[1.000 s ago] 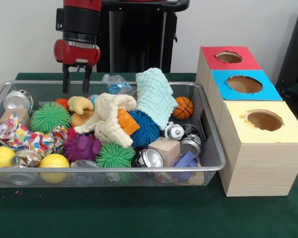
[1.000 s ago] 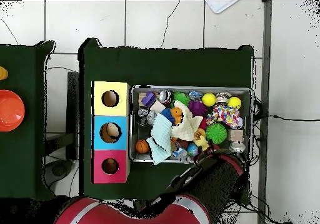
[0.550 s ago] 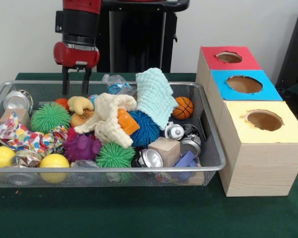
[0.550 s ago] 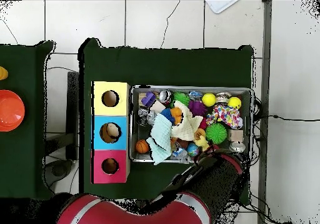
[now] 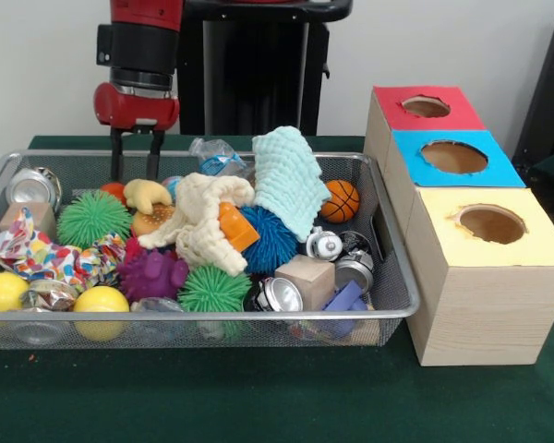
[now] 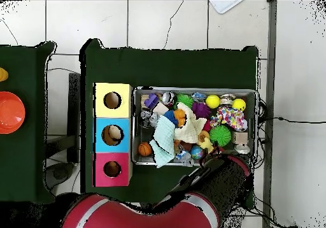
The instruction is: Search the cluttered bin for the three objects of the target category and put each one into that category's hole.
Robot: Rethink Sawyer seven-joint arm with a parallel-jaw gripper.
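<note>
Gripper (image 5: 135,155) hangs over the far left part of the wire bin (image 5: 399,293), two dark fingers (image 5: 117,153) apart, nothing between them — open, empty. In the overhead view the arm covers it.

Counts, front view: two green spiky balls, two yellow balls, one blue spiky ball, one purple spiky toy, one mini basketball, two cloths, several metal cans (at least four, can't tell exact number), two wooden blocks.

Just below the gripper: small orange ball (image 5: 116,192) and yellow croissant toy (image 5: 149,194), its long axis roughly side to side, ends curling down. Just past that, a toy burger (image 5: 148,221), flat. Below and slightly left, a green spiky ball (image 5: 92,218). Left of the gripper at the bin's corner, a metal can (image 5: 32,185) on its side, its round end facing the camera.

Right of the gripper: clear plastic bottle (image 5: 217,155) against the far wall, cream cloth (image 5: 203,217) draped over the pile, mint cloth (image 5: 289,178) standing up tall. Farther: blue spiky ball (image 5: 270,238), basketball (image 5: 340,200), wooden block (image 5: 306,280).

Near wall, farthest down from the gripper: two yellow balls (image 5: 100,302), patterned fabric piece (image 5: 51,257), purple spiky toy (image 5: 153,274).

Well right of the gripper, outside the bin: three boxes in a row, one hole each — red box (image 5: 425,107), blue box (image 5: 454,157), yellow box (image 5: 487,225).
</note>
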